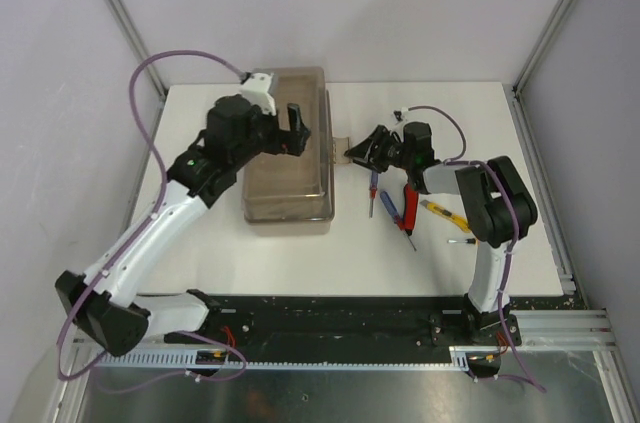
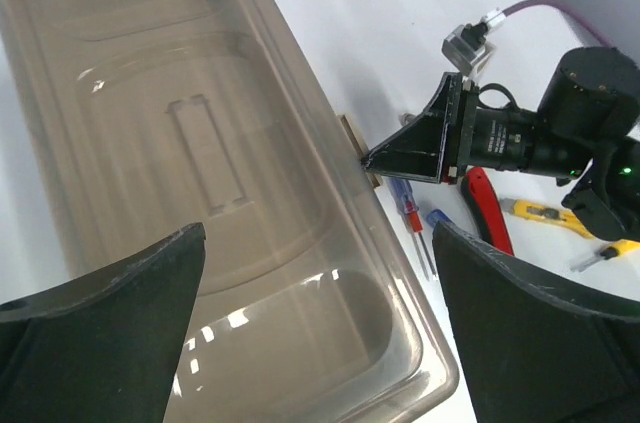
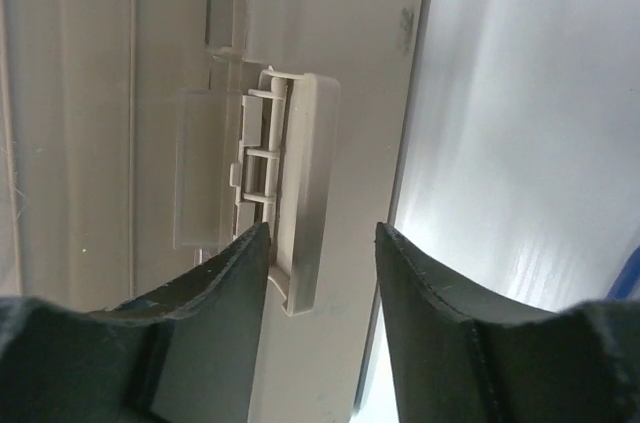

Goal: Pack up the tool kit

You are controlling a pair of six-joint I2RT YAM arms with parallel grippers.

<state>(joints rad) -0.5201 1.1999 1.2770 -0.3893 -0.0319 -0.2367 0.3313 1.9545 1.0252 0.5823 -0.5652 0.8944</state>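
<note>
Well, from above, the tool kit lies on the table with its smoky lid down. The hand tools are all out on the tabletop just to its right: three small screwdrivers, the red-handled pliers and a yellow cutter. The left gripper hangs over the lid, and the right gripper is nosed up against the box's right-hand side.

The left wrist camera looks down on the lid between its own fingers, which are spread wide with nothing in them. Beyond them, the right arm's tip meets the latch on the box's edge.

The right wrist camera is close in on that beige latch, which stands between the two dark fingers. The jaws are parted. One side seems to brush the latch, though I can't say for sure it touches, and nothing is clamped.

So packing has hardly begun, I'd say: the box is shut and the tools are outside. Whether anything is already in there I can't tell through the tinted lid. What's left is lifting the lid, putting each tool in and closing up.
</note>
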